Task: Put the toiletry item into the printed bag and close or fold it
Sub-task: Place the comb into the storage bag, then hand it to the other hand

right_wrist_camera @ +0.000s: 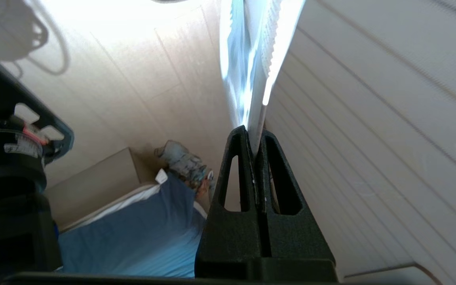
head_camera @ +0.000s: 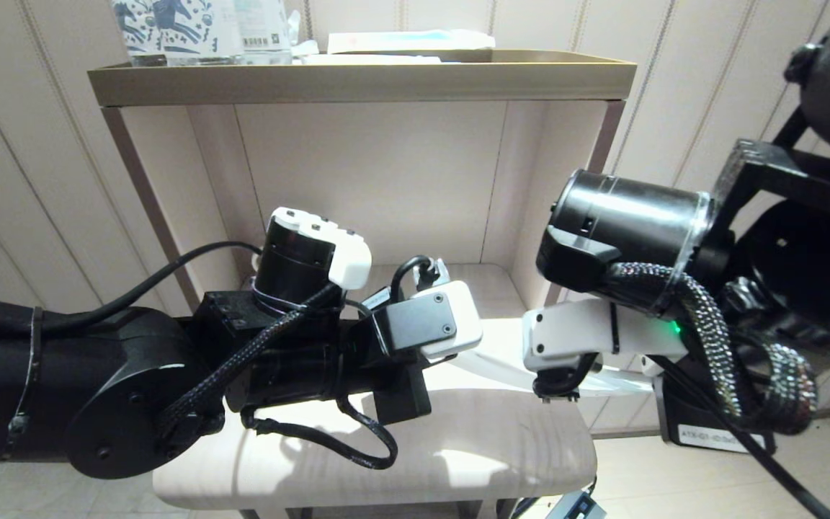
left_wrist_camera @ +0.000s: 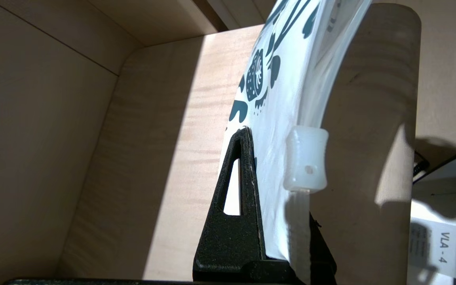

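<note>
The printed bag [head_camera: 496, 366] hangs stretched between my two grippers above the low cream seat [head_camera: 458, 450]. It is white, and its dark blue leaves and flowers [left_wrist_camera: 257, 79] show in the left wrist view. My left gripper [left_wrist_camera: 279, 174] is shut on one end of the bag, just below the bag's translucent zip slider [left_wrist_camera: 306, 164]. At the other end my right gripper [right_wrist_camera: 255, 135] is shut on the thin edge of the bag [right_wrist_camera: 257, 79], both fingers pressed together. The toiletry item is out of view.
A tan shelf top [head_camera: 357, 81] sits above and behind, carrying blue horse-printed packs [head_camera: 170, 25] and a flat white-and-blue packet [head_camera: 408, 40]. Shelf side walls [head_camera: 602, 144] flank the recess. A blue cloth [right_wrist_camera: 133, 233] lies below the right arm.
</note>
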You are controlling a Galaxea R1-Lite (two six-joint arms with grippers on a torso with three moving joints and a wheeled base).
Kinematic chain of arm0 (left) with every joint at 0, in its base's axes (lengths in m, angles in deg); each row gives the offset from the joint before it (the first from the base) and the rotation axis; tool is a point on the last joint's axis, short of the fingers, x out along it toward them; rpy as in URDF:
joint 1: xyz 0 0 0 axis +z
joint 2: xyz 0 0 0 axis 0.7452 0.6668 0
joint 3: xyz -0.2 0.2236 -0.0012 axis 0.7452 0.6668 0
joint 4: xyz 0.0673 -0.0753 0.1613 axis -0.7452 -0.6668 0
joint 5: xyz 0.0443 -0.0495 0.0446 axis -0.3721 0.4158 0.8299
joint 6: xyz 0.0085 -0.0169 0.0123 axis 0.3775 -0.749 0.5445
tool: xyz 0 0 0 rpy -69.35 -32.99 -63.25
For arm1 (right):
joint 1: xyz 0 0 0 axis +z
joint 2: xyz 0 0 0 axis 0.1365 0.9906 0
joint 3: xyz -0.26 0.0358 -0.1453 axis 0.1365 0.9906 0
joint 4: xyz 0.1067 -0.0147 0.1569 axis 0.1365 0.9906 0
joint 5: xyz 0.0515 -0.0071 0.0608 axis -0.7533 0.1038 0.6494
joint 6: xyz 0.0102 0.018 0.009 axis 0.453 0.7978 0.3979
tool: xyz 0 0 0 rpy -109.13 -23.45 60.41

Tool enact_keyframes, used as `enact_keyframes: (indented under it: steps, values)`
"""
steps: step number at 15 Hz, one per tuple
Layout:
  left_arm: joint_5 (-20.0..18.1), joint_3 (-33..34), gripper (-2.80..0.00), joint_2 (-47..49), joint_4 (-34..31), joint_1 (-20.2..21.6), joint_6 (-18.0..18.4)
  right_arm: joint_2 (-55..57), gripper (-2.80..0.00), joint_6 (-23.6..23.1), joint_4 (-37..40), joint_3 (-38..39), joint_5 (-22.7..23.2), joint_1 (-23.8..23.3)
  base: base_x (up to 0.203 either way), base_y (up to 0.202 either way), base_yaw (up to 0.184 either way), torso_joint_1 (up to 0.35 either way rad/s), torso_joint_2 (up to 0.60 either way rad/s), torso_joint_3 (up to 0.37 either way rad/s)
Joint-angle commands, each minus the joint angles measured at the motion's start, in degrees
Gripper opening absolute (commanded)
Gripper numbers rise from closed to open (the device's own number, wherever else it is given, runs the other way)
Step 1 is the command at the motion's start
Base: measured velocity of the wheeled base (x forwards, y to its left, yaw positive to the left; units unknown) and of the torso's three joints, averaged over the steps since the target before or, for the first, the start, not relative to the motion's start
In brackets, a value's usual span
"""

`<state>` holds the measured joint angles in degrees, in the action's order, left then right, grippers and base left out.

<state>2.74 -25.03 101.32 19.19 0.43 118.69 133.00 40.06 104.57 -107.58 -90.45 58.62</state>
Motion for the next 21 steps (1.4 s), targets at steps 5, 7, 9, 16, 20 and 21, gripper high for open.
enact_keyframes:
  steps: [5,7,9,16,20,21]
  values:
    - [-0.2,-0.1,-2.80,0.9,0.2,-0.1,0.2,1.8,-2.80,-0.4,2.7,-1.3,-0.9,0.0,0.000,0.000,0.000,0.000,0.00,0.000]
    - [-0.2,-0.1,-2.80,1.0,0.2,-0.1,0.2,1.5,-2.80,-0.3,2.7,-1.3,-1.0,-0.1,0.000,0.000,0.000,0.000,0.00,0.000]
    - [-0.2,-0.2,-2.80,1.5,0.2,-0.1,0.1,0.9,-2.80,-0.2,2.7,-1.4,-1.0,-0.3,0.000,0.000,0.000,0.000,0.00,0.000]
    - [-0.7,-2.5,-2.80,4.0,-0.1,0.0,-2.5,-10.2,-2.80,0.0,2.7,-1.3,-0.6,-7.6,0.000,0.000,0.000,0.000,0.00,0.000]
    - [0.0,-3.9,-2.80,4.5,-3.4,0.7,-8.3,-15.4,-2.80,1.7,2.7,-1.1,13.2,-11.1,0.000,0.000,0.000,0.000,0.00,0.000]
    - [0.0,-4.2,-2.80,4.3,-5.3,1.2,-10.1,-16.0,-2.80,2.2,2.7,-1.1,15.1,-11.2,0.000,0.000,0.000,0.000,0.00,0.000]
